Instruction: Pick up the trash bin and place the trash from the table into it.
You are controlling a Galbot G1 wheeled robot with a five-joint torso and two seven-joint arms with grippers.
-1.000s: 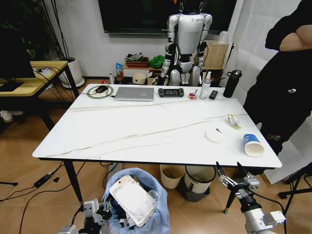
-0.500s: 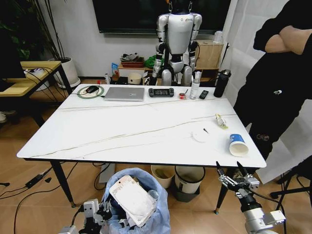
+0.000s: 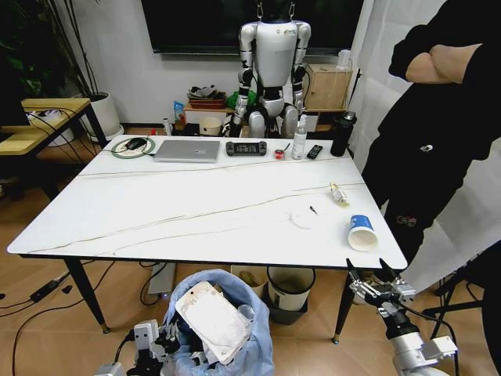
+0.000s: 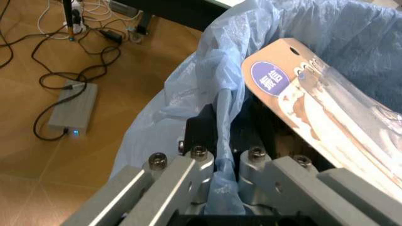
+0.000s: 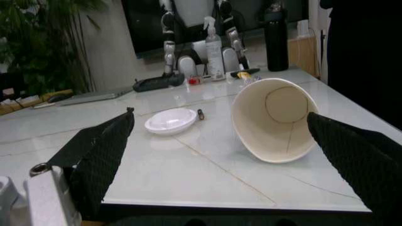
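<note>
My left hand (image 4: 217, 176) is clenched on the trash bin (image 3: 223, 333) liner; right hand (image 3: 375, 285) spread, paper cup (image 5: 274, 120) lying mouth toward me.

Table (image 3: 156, 211): white marble-look top, thin grey-gold veins, black legs. Bin (image 3: 254, 345): crinkled light-blue bag; cream-and-white packet (image 3: 213, 321) inside, purple round label. Paper cup (image 3: 362, 233): white, blue band. Lid (image 3: 303, 218): white. Right claw (image 3: 379, 280): black textured pads. Floor (image 3: 47, 329): tan wood.
</note>
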